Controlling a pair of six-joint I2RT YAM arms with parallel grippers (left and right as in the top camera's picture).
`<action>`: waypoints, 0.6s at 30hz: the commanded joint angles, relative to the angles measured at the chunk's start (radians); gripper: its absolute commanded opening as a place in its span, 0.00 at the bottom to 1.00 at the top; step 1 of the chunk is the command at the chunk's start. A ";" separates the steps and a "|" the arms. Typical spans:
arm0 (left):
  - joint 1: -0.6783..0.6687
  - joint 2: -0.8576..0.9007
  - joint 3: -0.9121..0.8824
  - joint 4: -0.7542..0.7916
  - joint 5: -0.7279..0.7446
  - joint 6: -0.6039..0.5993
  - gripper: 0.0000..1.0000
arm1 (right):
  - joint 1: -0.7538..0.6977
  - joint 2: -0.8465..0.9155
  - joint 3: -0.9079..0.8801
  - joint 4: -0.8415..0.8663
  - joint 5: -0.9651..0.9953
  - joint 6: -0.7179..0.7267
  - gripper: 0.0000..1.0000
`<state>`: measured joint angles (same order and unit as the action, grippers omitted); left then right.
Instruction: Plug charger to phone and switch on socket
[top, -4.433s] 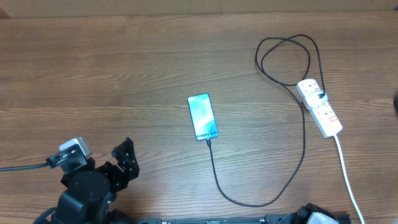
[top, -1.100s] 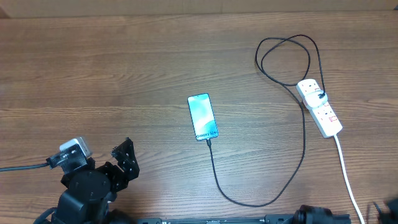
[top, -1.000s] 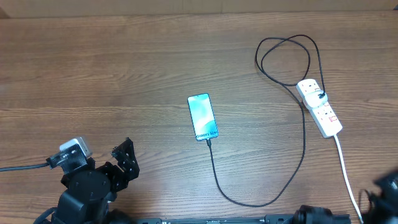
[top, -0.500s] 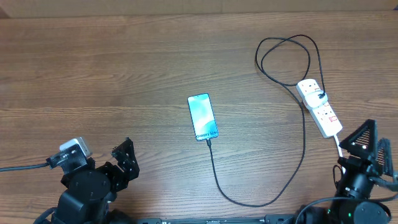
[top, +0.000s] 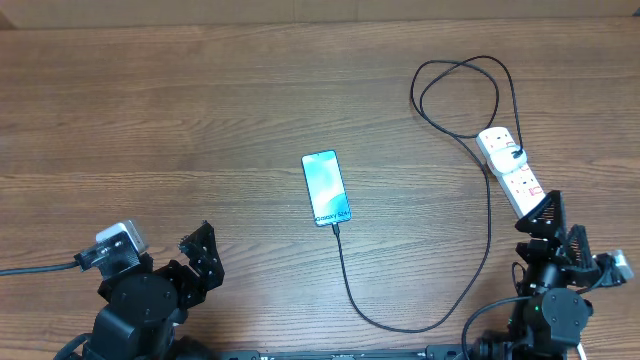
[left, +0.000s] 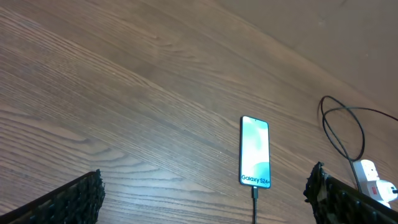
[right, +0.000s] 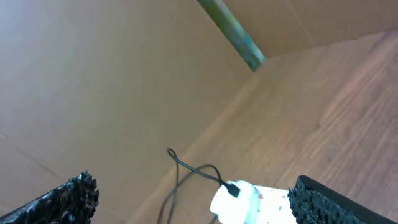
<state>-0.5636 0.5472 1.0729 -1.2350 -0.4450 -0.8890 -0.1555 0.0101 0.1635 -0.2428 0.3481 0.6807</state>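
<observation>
The phone (top: 326, 188) (left: 255, 152) lies face up mid-table, screen lit. The charger's black cable (top: 488, 232) (right: 186, 169) meets the phone's near edge, curves right, loops at the back and ends in a white plug head (top: 497, 143) seated in the far end of the socket (top: 516, 175) (right: 249, 200). My right gripper (top: 560, 224) (right: 193, 183) is open and empty, just short of the socket's near end. My left gripper (top: 196, 240) (left: 206, 175) is open and empty at the near left, well short of the phone.
A cardboard wall (top: 320, 10) (right: 124, 74) closes the far side of the wooden table. The socket's thick white cord runs toward the near right edge and is mostly hidden under my right arm. A white camera block (top: 120, 243) sits on the left arm.
My right arm has come into view from the bottom right corner and moved lower and left to the socket's near end. The left arm, phone and cable have not moved.
</observation>
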 joint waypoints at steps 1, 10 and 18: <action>-0.008 -0.004 -0.005 0.000 0.001 -0.016 1.00 | 0.004 -0.004 -0.021 -0.029 0.014 0.003 1.00; -0.008 -0.004 -0.005 0.000 0.001 -0.016 0.99 | 0.004 -0.004 -0.021 -0.257 0.014 0.003 1.00; -0.008 -0.004 -0.005 0.000 0.001 -0.016 1.00 | 0.004 -0.003 -0.020 -0.264 0.014 0.003 1.00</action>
<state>-0.5636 0.5472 1.0729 -1.2346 -0.4450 -0.8890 -0.1555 0.0113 0.1486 -0.5034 0.3481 0.6811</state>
